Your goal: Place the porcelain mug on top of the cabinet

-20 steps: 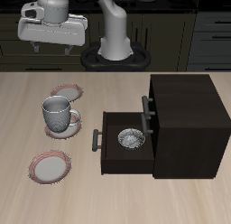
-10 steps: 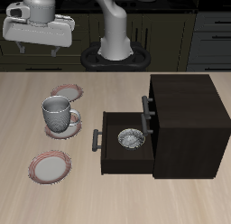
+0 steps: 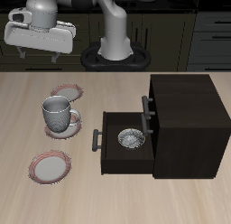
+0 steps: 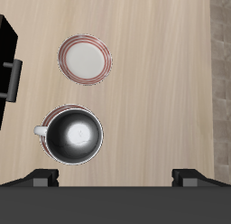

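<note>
the porcelain mug [image 3: 58, 113] stands upright on a small plate [image 3: 65, 127], roughly midway between the counter's back and front edges and well apart from the cabinet [image 3: 189, 119]. its handle [image 4: 41, 131] is a loop at the side. nothing grips it, so the step in hand is judged to be the approach, with the lift and the carry not yet begun. the gripper [image 3: 37, 52] hangs high above the counter's back edge, over the mug's end of the counter, its fingers spread wide and holding nothing. the next move calls for a descent onto the mug, a pinch on its wall or rim, then a lift clear of the plate and a carry onto the cabinet's flat top.

two more plates lie near: one [image 3: 65, 91] farther back, one [image 3: 50, 167] nearer the front edge. the cabinet's drawer [image 3: 124, 142] stands pulled out toward the mug with a small patterned bowl [image 3: 131, 137] inside; its bar handle [image 3: 96, 140] juts into a low path, so the carry should go high.
</note>
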